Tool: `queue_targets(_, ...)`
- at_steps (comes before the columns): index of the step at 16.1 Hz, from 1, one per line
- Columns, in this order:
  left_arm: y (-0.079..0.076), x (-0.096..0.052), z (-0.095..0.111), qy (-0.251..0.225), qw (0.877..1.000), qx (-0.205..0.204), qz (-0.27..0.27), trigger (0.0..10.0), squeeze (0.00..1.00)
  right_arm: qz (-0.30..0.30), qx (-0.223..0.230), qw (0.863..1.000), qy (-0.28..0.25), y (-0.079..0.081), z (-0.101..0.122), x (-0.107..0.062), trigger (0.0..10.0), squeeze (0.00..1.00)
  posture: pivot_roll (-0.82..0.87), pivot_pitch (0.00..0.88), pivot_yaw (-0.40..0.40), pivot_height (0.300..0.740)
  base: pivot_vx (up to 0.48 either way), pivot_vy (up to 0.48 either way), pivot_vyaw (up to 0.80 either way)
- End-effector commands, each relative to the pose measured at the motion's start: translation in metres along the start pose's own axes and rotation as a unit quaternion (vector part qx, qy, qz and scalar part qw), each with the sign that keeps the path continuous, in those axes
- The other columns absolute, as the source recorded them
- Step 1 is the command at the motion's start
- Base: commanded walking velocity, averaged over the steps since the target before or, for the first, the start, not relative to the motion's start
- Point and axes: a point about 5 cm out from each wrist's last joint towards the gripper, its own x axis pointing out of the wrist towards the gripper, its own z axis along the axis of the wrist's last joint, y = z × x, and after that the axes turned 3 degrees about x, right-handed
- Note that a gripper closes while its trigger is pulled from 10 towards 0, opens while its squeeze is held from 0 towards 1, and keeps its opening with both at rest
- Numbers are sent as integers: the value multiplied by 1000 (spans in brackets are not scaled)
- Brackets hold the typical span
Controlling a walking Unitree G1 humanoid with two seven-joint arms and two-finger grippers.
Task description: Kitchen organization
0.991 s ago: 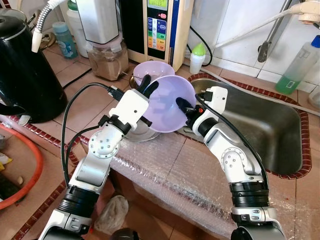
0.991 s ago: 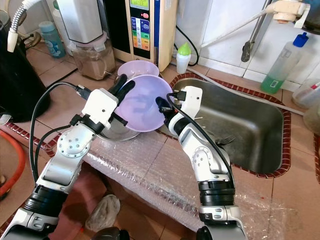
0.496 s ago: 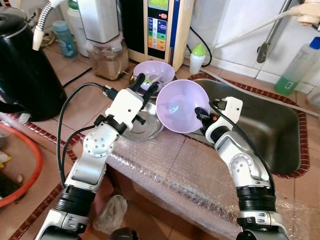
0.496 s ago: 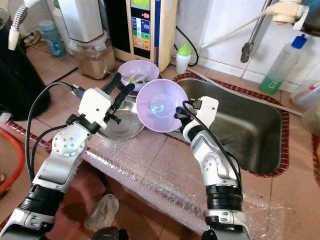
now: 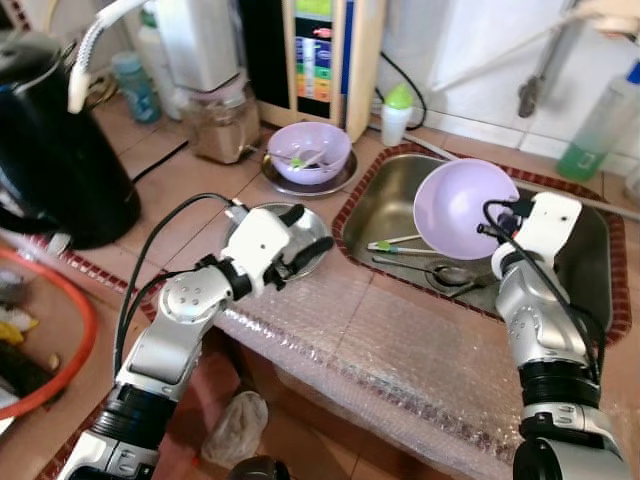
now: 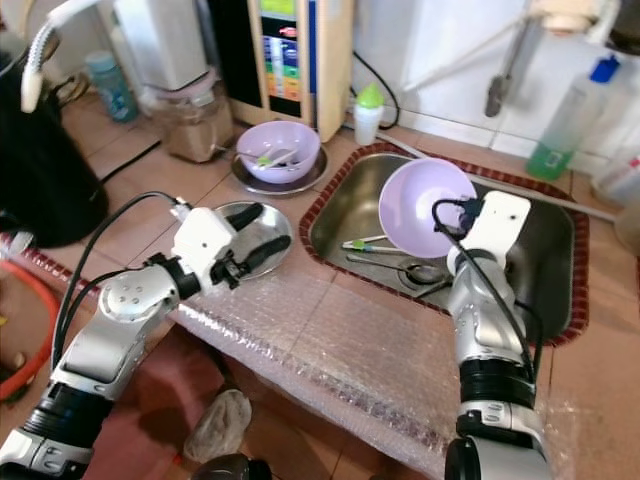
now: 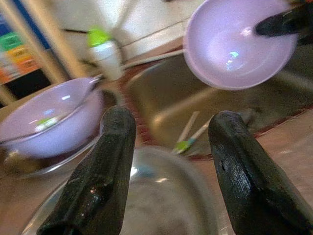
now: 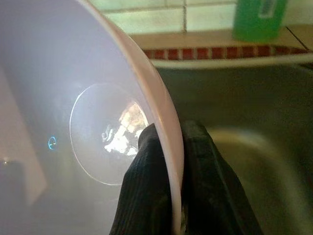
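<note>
From the head I see my right pincer (image 5: 487,217) clamped on the purple bowl (image 5: 463,208) above the sink (image 5: 380,200), not yet set down; from the left wrist, my left pincer (image 7: 166,147) gapes over the steel plate (image 7: 161,196), with a second bowl (image 7: 49,117) beyond still unsorted.

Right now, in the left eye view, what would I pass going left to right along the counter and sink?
Black kettle → left gripper over the steel plate → purple bowl pinched by the right gripper above the sink → green soap bottle.
</note>
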Motion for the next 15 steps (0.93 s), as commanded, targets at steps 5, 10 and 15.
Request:
queue_targets(5, -5, -16, -8, 47, 995, -23, -84, 10000, 1000, -16, 3, 993, 116, 8, -59, -6, 10000, 1000, -29, 0, 27, 740, 0, 0, 0)
queue_targets(10, 10, -14, -13, 70, 996, -12, -57, 10000, 1000, 24, -5, 994, 107, 27, -59, -1, 10000, 1000, -1, 0, 18, 740, 0, 0, 0)
queue_targets(15, 17, -12, -16, 72, 997, -27, -30, 10000, 1000, 92, 8, 995, 31, 44, -35, 6, 10000, 1000, -3, 0, 36, 740, 0, 0, 0)
